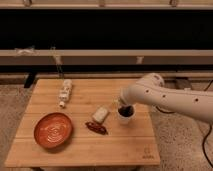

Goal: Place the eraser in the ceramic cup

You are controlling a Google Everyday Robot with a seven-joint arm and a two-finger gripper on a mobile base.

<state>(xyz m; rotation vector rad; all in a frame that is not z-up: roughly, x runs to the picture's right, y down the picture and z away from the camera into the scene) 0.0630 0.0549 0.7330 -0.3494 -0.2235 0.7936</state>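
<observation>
The small white ceramic cup (125,118) stands right of the table's middle. My gripper (122,103) hangs directly over the cup's mouth, at the end of the white arm coming in from the right. A dark block, the eraser (125,110), shows at the cup's rim just under the gripper. Whether it is still held or rests inside the cup cannot be told from this view.
A pale white block (101,114) lies just left of the cup, with a dark red elongated object (96,128) in front of it. An orange-red ringed bowl (53,130) sits at the front left of the wooden table (80,152). A white item (64,92) lies at the back left.
</observation>
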